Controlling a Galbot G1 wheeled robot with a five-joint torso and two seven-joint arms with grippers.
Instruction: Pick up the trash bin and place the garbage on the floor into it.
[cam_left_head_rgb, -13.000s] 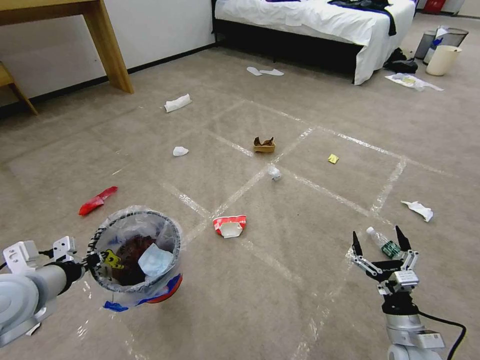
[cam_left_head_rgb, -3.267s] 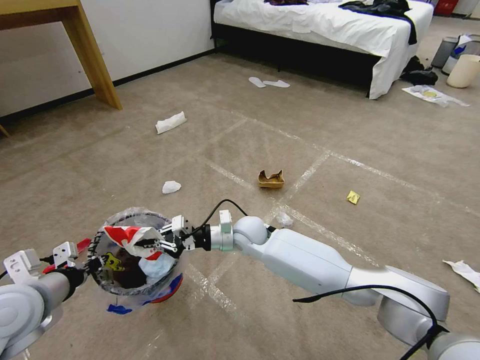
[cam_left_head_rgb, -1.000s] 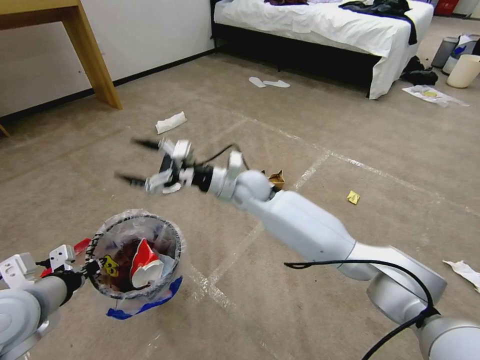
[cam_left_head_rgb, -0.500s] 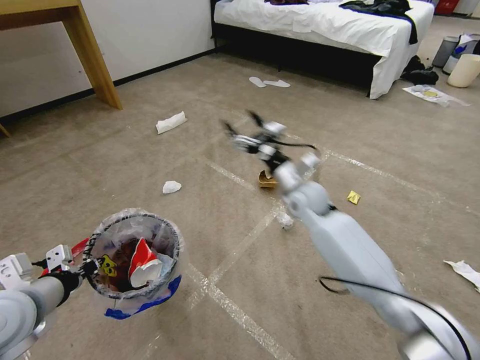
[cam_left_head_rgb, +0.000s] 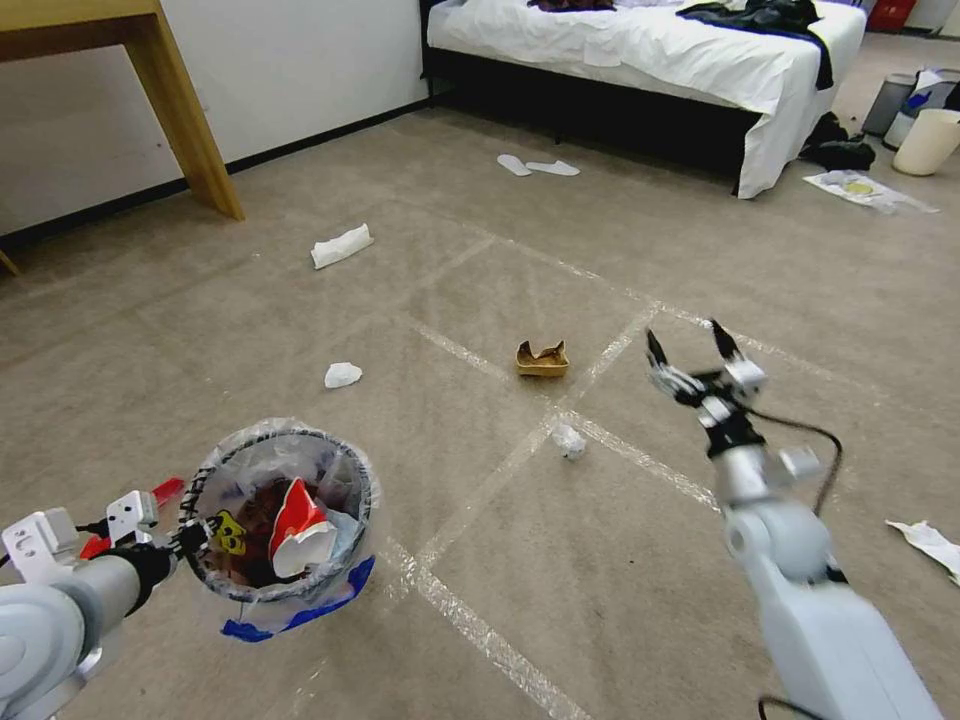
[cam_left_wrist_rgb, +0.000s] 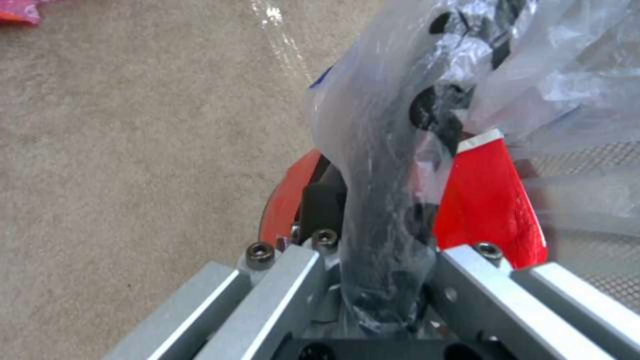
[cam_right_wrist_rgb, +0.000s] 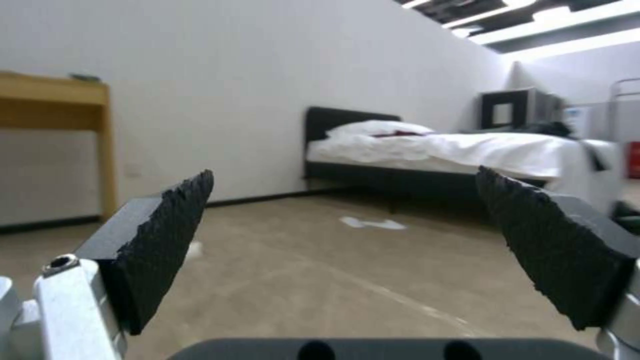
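Trash bin (cam_left_head_rgb: 285, 530): your left gripper (cam_left_head_rgb: 180, 535) is clamped on its bagged rim, holding it off the floor (cam_left_head_rgb: 480, 250) | red-and-white bowl (cam_left_head_rgb: 298, 528) lies inside | your right gripper (cam_left_head_rgb: 690, 345), fingers spread and empty, hangs above the tape lines | cardboard tray (cam_left_head_rgb: 542, 358), tissue (cam_left_head_rgb: 342, 375) lie on the carpet beyond.

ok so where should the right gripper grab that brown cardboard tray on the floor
Probably come straight down with the right gripper, open now, and pinch one raised side wall of the brown cardboard tray. It sits open side up on the floor, its crumpled rim standing up for the fingers.
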